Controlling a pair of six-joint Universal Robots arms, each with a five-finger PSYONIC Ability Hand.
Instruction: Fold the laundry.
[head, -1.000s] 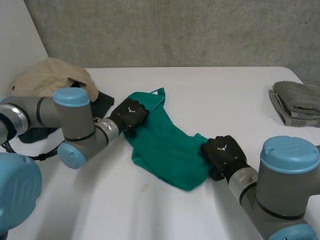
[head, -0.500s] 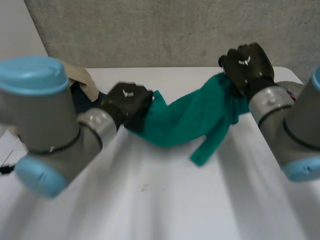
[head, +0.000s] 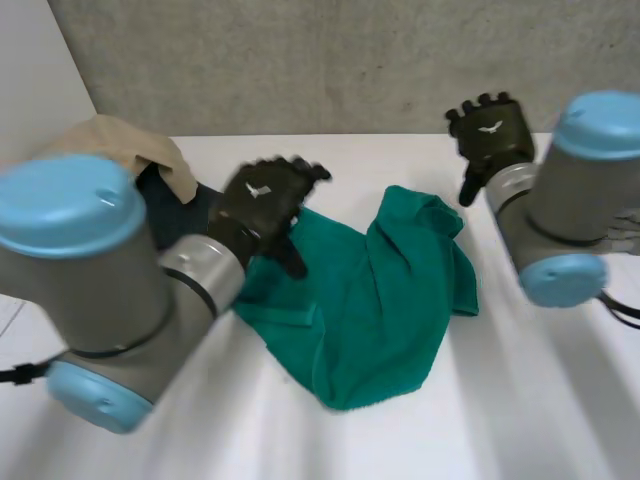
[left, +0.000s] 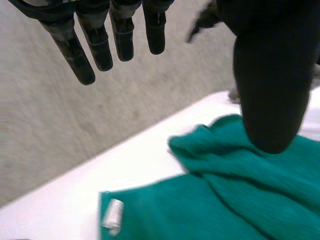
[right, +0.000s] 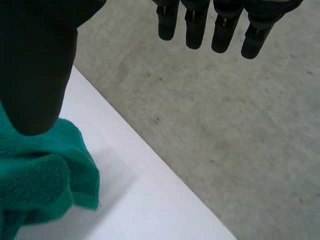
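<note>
1. As viewed from above, shows cloth (head: 370, 290) crumpled mid-table (head: 380, 165).
2. Shows left hand (head: 262, 205) over cloth's left part, fingers straight, holding nothing.
3. Shows right hand (head: 490, 130) raised past cloth's far right corner, fingers spread, empty.

The left arm (head: 110, 290) hides most of the dark garment (head: 172, 200).

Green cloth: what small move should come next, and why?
Probably lower the left hand onto the edge of the green cloth beneath it and pull it flat: the cloth lies bunched on the table, and both it and the right hand are open, holding nothing.
</note>
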